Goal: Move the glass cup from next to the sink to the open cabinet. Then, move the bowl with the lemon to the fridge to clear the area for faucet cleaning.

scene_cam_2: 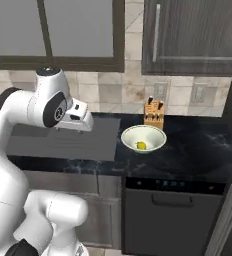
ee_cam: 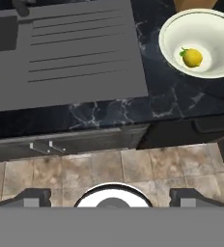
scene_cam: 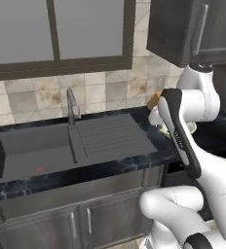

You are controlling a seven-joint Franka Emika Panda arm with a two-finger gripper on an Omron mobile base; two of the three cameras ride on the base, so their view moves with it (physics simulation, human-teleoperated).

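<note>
The cream-white bowl [scene_cam_2: 143, 135] sits on the dark counter to the right of the drainboard, with the yellow lemon [scene_cam_2: 141, 145] inside it. In the hand view the bowl [ee_cam: 215, 58] and lemon [ee_cam: 192, 57] are at the upper right. My gripper [ee_cam: 111, 197] is open and holds nothing. It hangs high over the counter's front edge, left of the bowl and well apart from it. The sink [scene_cam: 34, 155] lies left of the drainboard, and the faucet [scene_cam: 72, 107] stands behind it. The dark wall cabinet [scene_cam_2: 198, 30] hangs above the bowl. The glass cup and the fridge are out of view.
A wooden knife block [scene_cam_2: 154, 114] stands against the wall just behind the bowl. A dishwasher front [scene_cam_2: 173, 215] sits below the counter under the bowl. The ridged drainboard [ee_cam: 85, 53] lies between sink and bowl. A window [scene_cam: 56, 34] is above the sink.
</note>
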